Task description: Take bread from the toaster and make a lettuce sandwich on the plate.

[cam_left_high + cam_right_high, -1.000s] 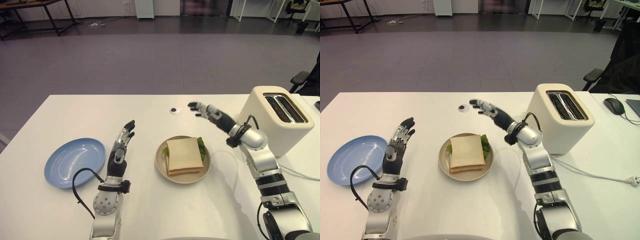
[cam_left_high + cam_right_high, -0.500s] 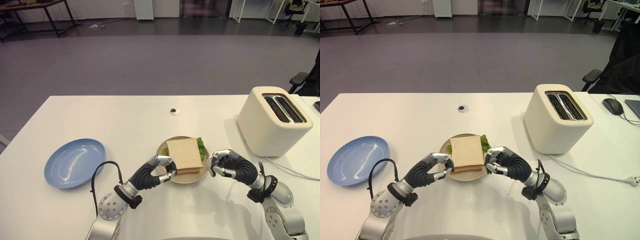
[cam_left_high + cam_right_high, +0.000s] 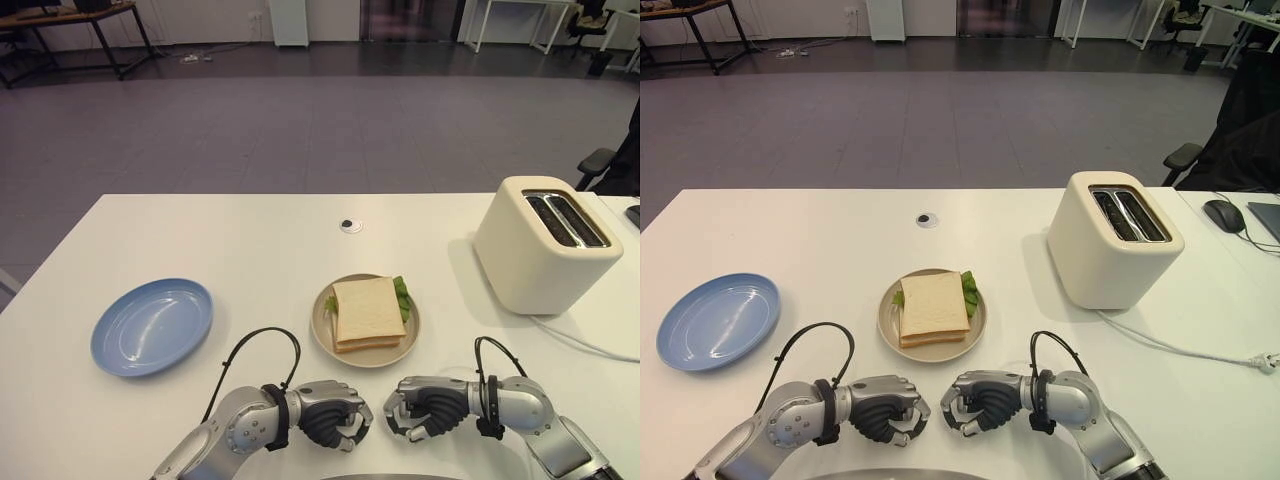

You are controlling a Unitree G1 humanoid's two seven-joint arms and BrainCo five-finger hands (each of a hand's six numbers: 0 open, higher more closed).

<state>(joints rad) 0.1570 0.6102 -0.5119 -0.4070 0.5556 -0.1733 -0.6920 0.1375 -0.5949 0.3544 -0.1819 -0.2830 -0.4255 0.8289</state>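
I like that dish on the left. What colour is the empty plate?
The empty plate is light blue, clearest in the left eye view.

On white table (image 3: pixel 200 240): light-blue plate (image 3: pixel 152 327) at left, right way up, well apart from all else. Small round grommet (image 3: pixel 350 225) with dark centre, set into the top near the far edge, about mid-width. White cord (image 3: pixel 1185 351) trailing over the top toward the right edge. Black computer mouse (image 3: pixel 1221 214) at far right. Beyond: purplish-grey floor (image 3: pixel 300 130), dark office chair (image 3: pixel 1185 160) at right, dark-legged desk (image 3: pixel 70 20) far back left, white cabinet (image 3: pixel 288 20) at the back wall.
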